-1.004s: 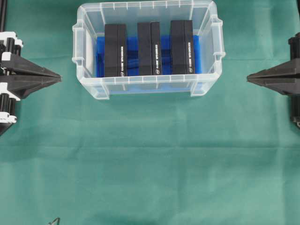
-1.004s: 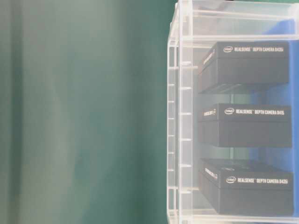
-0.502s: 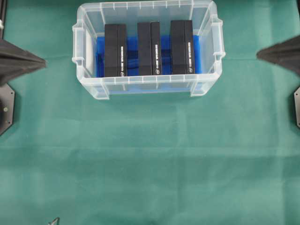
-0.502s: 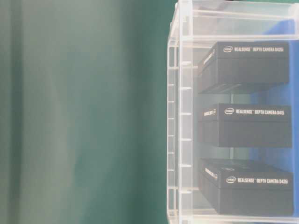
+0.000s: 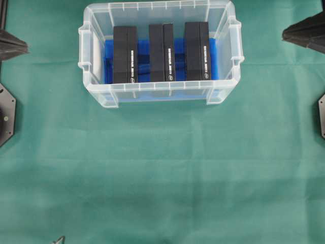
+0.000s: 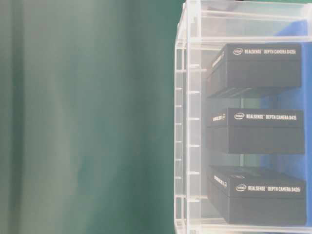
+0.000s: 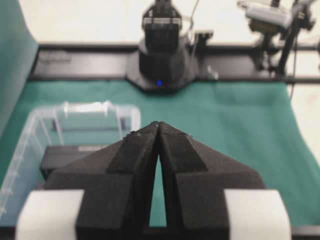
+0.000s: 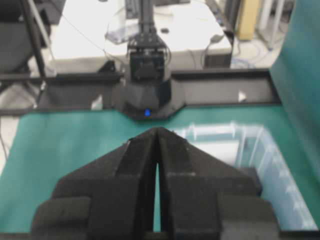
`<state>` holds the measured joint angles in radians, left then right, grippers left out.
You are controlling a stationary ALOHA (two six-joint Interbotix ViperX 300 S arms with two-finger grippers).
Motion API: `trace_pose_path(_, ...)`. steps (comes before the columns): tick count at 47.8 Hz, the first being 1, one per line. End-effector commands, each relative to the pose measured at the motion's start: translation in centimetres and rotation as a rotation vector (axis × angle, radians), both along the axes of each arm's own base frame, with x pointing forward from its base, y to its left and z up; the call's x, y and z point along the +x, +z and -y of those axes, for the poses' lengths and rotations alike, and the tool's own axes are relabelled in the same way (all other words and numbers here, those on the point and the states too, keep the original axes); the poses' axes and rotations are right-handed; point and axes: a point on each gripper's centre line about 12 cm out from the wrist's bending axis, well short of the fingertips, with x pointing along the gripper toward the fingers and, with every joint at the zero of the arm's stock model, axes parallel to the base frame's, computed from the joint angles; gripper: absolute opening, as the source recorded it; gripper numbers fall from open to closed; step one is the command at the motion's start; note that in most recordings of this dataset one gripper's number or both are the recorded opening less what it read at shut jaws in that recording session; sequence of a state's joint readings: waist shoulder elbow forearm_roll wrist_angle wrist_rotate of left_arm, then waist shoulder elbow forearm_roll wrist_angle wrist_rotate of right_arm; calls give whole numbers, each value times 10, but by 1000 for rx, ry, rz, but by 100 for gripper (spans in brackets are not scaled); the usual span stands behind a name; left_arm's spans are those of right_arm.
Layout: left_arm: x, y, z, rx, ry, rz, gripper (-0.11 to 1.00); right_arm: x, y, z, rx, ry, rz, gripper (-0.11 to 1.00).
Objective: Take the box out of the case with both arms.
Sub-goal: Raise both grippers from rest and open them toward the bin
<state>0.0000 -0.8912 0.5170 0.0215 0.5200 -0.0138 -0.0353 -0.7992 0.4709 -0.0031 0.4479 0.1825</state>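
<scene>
The case, a clear plastic tub with a blue lining, stands at the back middle of the green cloth. Three black boxes stand on edge inside it: left, middle, right. The table-level view shows them through the case wall, the nearest box lowest in that view. My left gripper hangs shut at the far left, well clear of the case. My right gripper hangs shut at the far right, also clear. In both wrist views the left gripper and the right gripper hold nothing, tips touching.
Green cloth covers the table. The arm bases sit at the left edge and the right edge. A small dark object lies at the front edge. The opposite arm's base stands beyond the case.
Both grippers have drawn back toward the side edges and shifted toward the back of the table, still shut. The case and boxes have not moved.
</scene>
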Motion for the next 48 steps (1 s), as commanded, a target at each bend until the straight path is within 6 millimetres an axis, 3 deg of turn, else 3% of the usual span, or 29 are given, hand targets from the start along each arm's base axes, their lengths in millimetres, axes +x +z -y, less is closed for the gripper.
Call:
trace_pose_path(1,4,5,-1,0,3,-32,0,-2,3,0,0,-2,-46,0)
trace_pose_path(7,6,-5,-1,-38,16,-203,0,-6,-10,0,9,-3,-233,0)
trace_pose_path(16,4,-20,0,-113,55,-519,0,-15,-36,0,24,-5,-645,0)
trace_pose_path(28,2,-45,7,-104,60,-895,0,-21,-64,0,40,-7,-1085,0)
trace_pose_path(34,4,-51,8,-99,67,-995,0,-19,-71,0,42,-6,-1173,0)
trace_pose_path(48,7,-52,7,-132,95,-1004,0,-13,-74,1,39,-16,-1180,0)
